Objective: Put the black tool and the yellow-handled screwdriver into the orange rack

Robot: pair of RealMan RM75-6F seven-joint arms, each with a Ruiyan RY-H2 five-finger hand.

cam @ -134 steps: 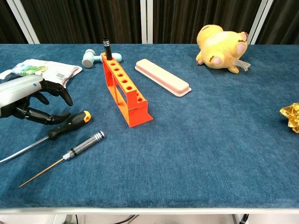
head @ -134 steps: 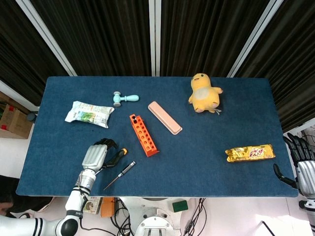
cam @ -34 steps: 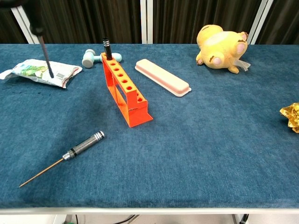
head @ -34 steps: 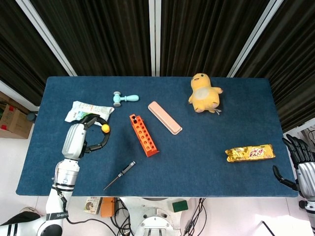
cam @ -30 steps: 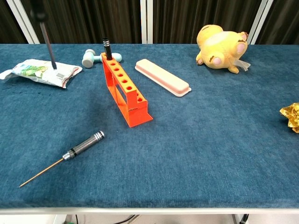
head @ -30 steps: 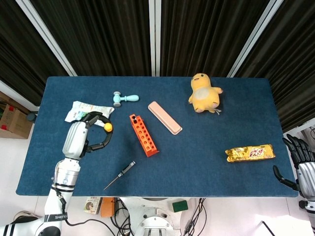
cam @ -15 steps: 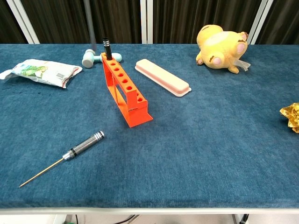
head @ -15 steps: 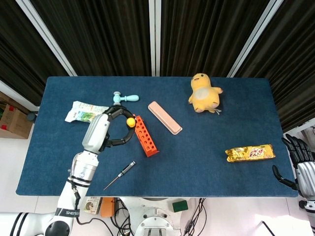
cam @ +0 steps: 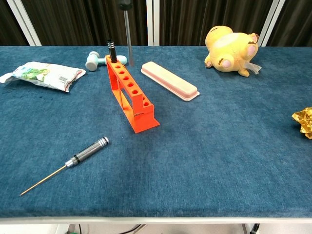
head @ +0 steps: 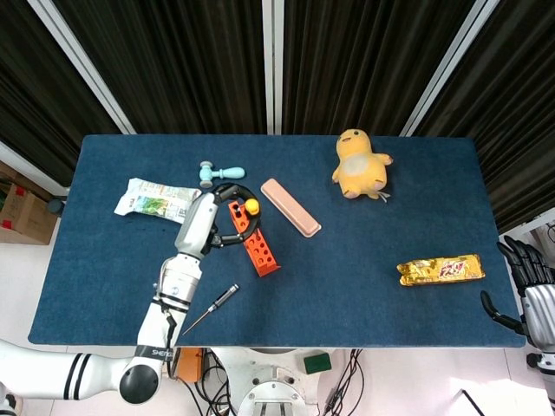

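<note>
Head view: the left hand (head: pixel 212 227) holds the yellow-handled screwdriver (head: pixel 251 207) upright above the orange rack (head: pixel 253 237), its fingers curled around the handle, whose yellow end shows just over the rack's far half. In the chest view only the screwdriver's shaft and the lower end of its handle show, hanging straight down with its tip in the air just behind the rack, near the pink case (cam: pixel 169 80). The black tool (cam: pixel 112 50) stands upright in the rack's farthest hole. A slim screwdriver with a knurled metal handle (cam: pixel 78 158) lies flat on the blue table (cam: pixel 219 156), well apart from the rack on the near side. The right hand (head: pixel 531 290) rests off the table's right edge, holding nothing, its fingers spread apart
</note>
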